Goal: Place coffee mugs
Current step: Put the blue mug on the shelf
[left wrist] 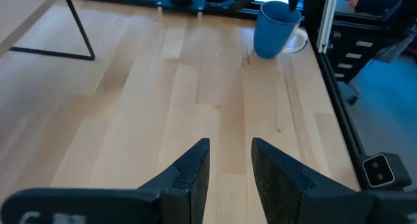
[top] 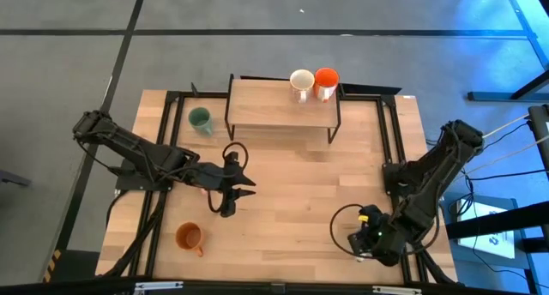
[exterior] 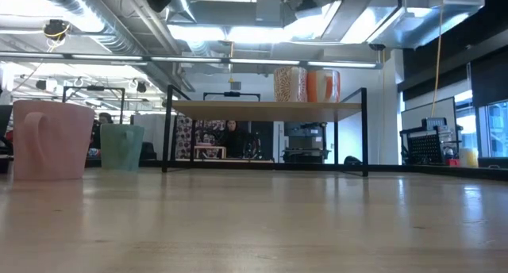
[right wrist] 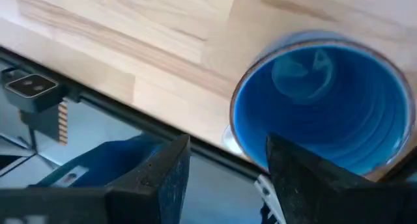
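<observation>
Mugs are spread over the bench (top: pixel 283 183). A white mug (top: pixel 301 82) and a bright orange-red mug (top: pixel 326 82) are seen touching side by side on the raised shelf (top: pixel 257 106) at twelve o'clock. A green mug (top: pixel 201 119) is set at ten o'clock, just beside the shelf's leg, and a darker orange-brown mug (top: pixel 189 237) at seven o'clock. A pink mug (exterior: pixel 51 138) is shown close to the low camera, with the green one behind it. A blue mug (right wrist: pixel 326 100) stands upright at five o'clock by the bench edge; the right gripper (right wrist: pixel 228 165) is poised above its rim with jaws about half open, nothing held. The left gripper (left wrist: pixel 230 165), left of centre, is kept narrowly parted and empty.
</observation>
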